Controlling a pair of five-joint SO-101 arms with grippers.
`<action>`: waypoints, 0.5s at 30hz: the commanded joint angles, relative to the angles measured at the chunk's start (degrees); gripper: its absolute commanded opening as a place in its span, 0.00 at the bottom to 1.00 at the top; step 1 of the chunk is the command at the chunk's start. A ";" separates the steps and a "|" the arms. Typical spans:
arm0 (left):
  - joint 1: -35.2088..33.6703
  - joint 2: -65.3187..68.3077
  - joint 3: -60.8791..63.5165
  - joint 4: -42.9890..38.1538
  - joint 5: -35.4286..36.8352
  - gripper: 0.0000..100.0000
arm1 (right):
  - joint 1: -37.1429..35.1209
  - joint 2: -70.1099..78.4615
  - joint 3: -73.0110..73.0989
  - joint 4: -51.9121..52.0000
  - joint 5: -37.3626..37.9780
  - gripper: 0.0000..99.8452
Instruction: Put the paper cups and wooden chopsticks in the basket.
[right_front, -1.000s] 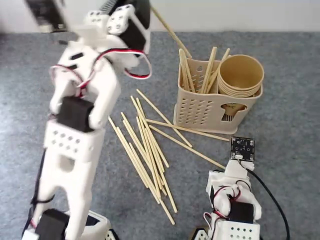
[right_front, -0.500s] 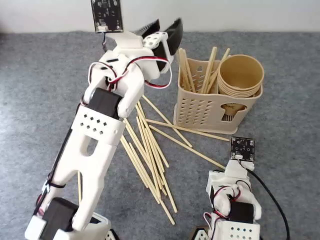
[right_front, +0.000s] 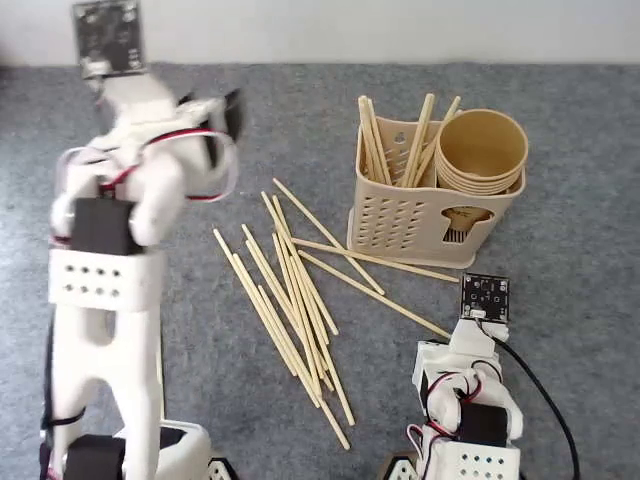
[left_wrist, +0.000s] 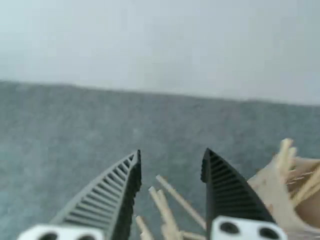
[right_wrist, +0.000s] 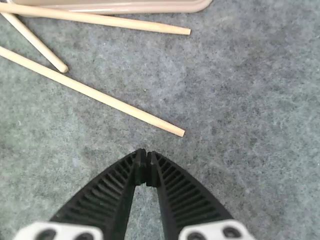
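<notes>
So the stack of tan paper cups (right_front: 482, 150) is already sitting in the beige slotted plastic basket (right_front: 400, 215), along with a handful of sticks. What's left is the spread of loose wooden chopsticks (right_front: 290, 300) on the grey carpeted tabletop (right_front: 560, 300), to the left of the basket.

Most of that pile runs on a diagonal: one end sits close to the basket's left wall, and the other trails away toward the arm bases. The left arm's black ribbed fingers (left_wrist: 117, 195) are spread wide with nothing between them. They hang high up, to the left of the pile's basket end, farther from the basket than the sticks are, and the stick tips show just beyond the gap.

The right arm's fingers (right_wrist: 120, 192) are pinched fully together and empty. They're parked in front of the basket, just short of the tip of one long stray chopstick (right_wrist: 95, 92).

My read: the left arm is still well clear of the main pile, and its fingers would need to cross that diagonal to grab anything.
</notes>
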 joint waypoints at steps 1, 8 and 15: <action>-8.62 -0.26 0.57 8.79 -6.07 0.20 | 1.19 -0.13 -0.26 -1.10 -0.18 0.01; -19.43 11.25 6.37 10.64 -15.47 0.20 | 1.19 -0.13 -0.26 -1.10 -0.18 0.01; -20.22 26.73 6.64 10.55 -16.00 0.20 | 1.27 -0.13 -0.26 -1.10 -0.18 0.01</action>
